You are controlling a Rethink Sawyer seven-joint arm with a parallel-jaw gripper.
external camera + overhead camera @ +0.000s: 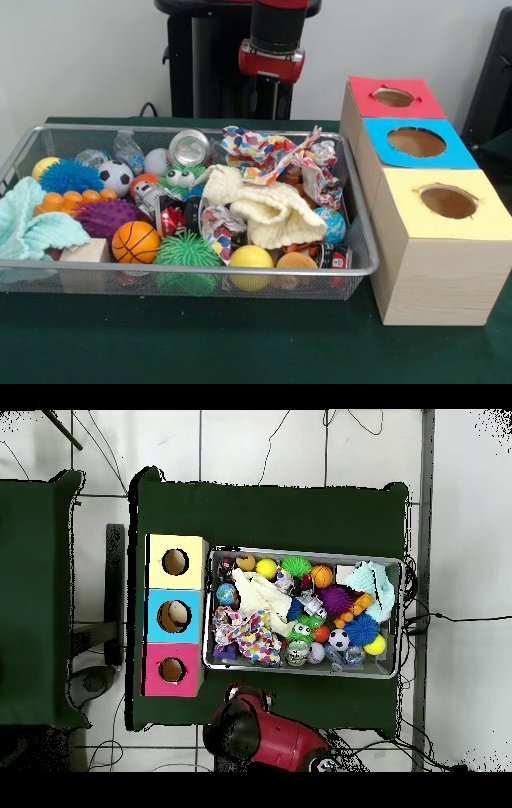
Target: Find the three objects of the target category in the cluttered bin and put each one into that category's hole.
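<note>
The wire mesh bin [200, 270] stands on the green table, full of toys; it also shows in the overhead view [300, 673]. Spotted white fabric [264, 152] lies bunched at its far right, with more of it [322, 182] by the right wall and a piece [220, 226] under the cream cloth. In the overhead view the spotted fabric [248, 634] lies at the bin's lower left. The yellow-topped box's hole [448, 202] [175, 562] is empty. My arm's red and black end [272, 56] hangs behind the bin's far rim, apart from everything; the gripper is lost against the black pedestal.
A cream knitted cloth [268, 206] lies over the bin's middle and a mint towel [32, 228] at its left. Balls, cans and spiky toys fill the rest. The blue-topped box [416, 142] and red-topped box [394, 97] stand behind the yellow one. A second green table [35, 594] shows in the overhead view.
</note>
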